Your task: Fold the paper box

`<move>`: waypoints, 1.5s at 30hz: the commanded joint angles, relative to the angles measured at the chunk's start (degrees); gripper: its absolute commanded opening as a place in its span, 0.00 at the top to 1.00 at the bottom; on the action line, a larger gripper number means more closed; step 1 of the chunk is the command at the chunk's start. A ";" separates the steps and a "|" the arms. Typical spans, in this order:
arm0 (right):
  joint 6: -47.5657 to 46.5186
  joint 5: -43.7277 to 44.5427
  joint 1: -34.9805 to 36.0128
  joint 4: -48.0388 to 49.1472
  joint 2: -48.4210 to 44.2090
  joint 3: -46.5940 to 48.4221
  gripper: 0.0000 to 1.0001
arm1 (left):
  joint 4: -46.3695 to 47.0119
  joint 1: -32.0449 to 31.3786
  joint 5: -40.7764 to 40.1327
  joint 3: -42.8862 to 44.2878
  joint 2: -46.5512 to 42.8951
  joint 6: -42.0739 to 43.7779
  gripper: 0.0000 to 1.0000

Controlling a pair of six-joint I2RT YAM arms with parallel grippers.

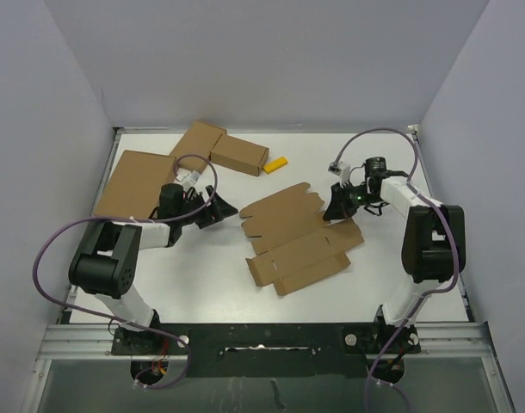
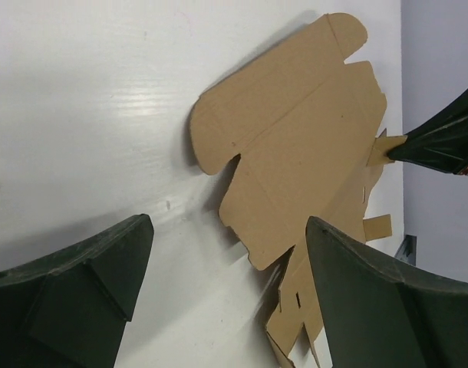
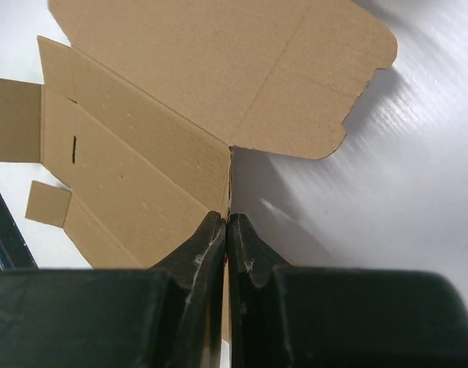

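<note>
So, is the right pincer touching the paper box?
Touching. The right wrist view shows the right pincer shut on a flap edge of the paper box, with the cardboard running down between its closed tips.

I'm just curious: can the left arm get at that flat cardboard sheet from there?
Probably yes. The left gripper is open and faces the paper box, with only bare table between them; the right gripper pinches its opposite edge.
</note>
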 commanded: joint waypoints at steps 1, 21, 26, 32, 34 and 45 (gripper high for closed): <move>-4.36 -4.50 0.26 2.63 -7.01 -1.56 1.00 | 12.43 0.25 1.62 -3.76 -6.91 2.08 0.18; -16.35 -14.52 0.20 6.22 -24.89 -9.39 1.00 | 29.45 1.66 8.97 -8.63 -6.92 -4.24 0.12; -18.85 -16.68 0.25 5.42 -26.19 -9.82 1.00 | 33.45 1.53 11.15 -7.59 -4.43 -7.34 0.12; -21.86 -19.15 0.26 3.01 -26.39 -9.39 1.00 | 39.08 0.72 13.98 -5.54 -1.61 -10.96 0.12; -22.29 -19.66 0.24 2.76 -26.68 -9.51 1.00 | 38.69 0.65 14.37 -4.67 -0.56 -11.20 0.13; -22.34 -18.84 0.26 2.90 -26.43 -9.73 1.00 | 40.84 -0.54 17.00 -0.78 2.47 -13.79 0.40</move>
